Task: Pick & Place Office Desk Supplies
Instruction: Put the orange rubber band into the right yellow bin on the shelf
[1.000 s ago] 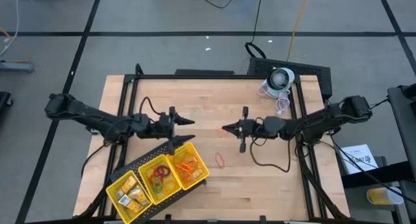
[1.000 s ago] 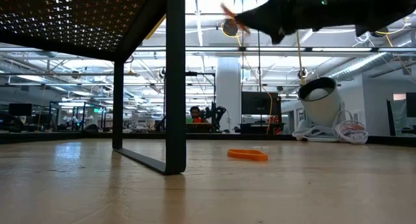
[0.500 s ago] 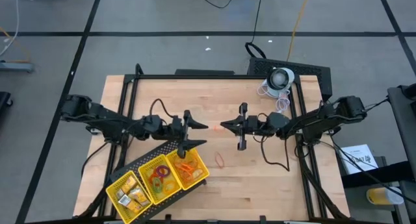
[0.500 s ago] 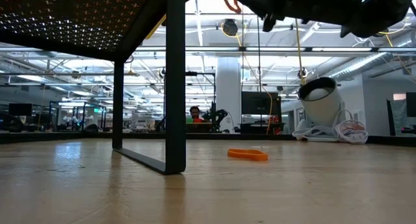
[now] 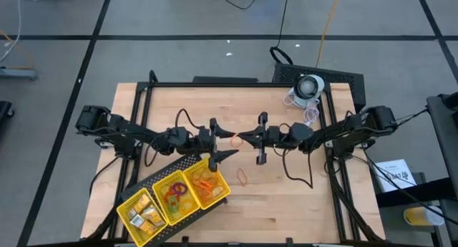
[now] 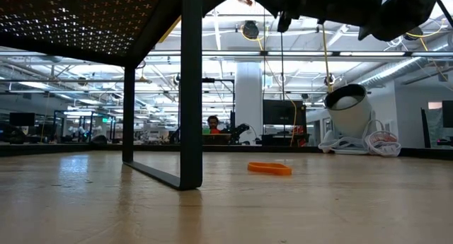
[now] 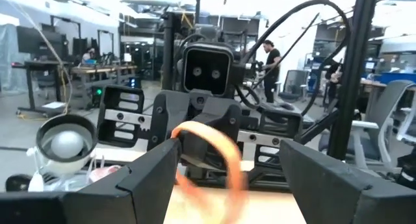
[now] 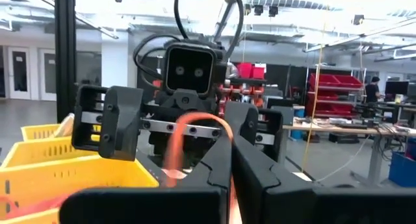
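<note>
High over the table's middle, my right gripper [image 5: 244, 137] is shut on an orange rubber band [image 5: 235, 138], one of the office desk supplies. My left gripper [image 5: 229, 141] faces it, open; its two fingers [image 7: 146, 169] stand on either side of the band's loop [image 7: 209, 149] without touching it. A second orange band [image 5: 242, 177] lies flat on the wood, also seen in the low view [image 6: 270, 169]. The yellow three-compartment tray [image 5: 123, 204] holds more small supplies at the near left. My right gripper pinches one stretch of the band's loop [image 8: 221, 130] between its two shut fingertips [image 8: 250, 169]. The fingers come about level from the table's right, tipped a little upward. The rest of the loop stands out beyond the fingertips toward my left gripper, well clear of the table.
A black metal frame [image 5: 236, 83] runs around the table, and a leg of the black stand under the yellow tray shows in the low view. A white round device [image 5: 309, 86] with cables sits at the far right corner. Bare wood lies at the near right.
My left gripper has moved toward the table's right, up to my right gripper, so its open fingers now stand around the band. My right gripper has shifted slightly toward the table's left and tipped its fingers upward, still shut on the band.
</note>
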`<action>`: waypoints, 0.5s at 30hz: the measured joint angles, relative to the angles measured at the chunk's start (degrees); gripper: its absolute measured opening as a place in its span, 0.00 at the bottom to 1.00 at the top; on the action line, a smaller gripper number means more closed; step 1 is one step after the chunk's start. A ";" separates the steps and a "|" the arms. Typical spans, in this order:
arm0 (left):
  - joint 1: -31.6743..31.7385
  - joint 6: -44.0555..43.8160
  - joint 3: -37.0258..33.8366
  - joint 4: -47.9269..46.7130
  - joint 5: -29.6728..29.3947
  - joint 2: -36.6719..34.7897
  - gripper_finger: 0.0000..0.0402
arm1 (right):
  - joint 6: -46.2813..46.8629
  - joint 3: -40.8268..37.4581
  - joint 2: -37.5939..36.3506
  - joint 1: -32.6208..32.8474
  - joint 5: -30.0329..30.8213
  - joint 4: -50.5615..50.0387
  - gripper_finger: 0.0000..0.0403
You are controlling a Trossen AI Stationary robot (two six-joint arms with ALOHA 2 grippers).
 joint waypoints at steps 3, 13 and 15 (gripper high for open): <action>0.00 1.15 0.02 0.18 0.38 0.07 0.70 | 0.02 0.02 0.02 0.26 -0.25 0.38 0.00; -0.42 5.11 0.02 -0.11 -1.03 0.17 0.70 | -0.90 0.02 0.11 1.78 -0.21 1.18 0.00; -0.60 6.14 0.02 -0.28 -1.02 0.21 0.70 | -1.18 0.09 0.11 2.24 -0.19 1.18 0.00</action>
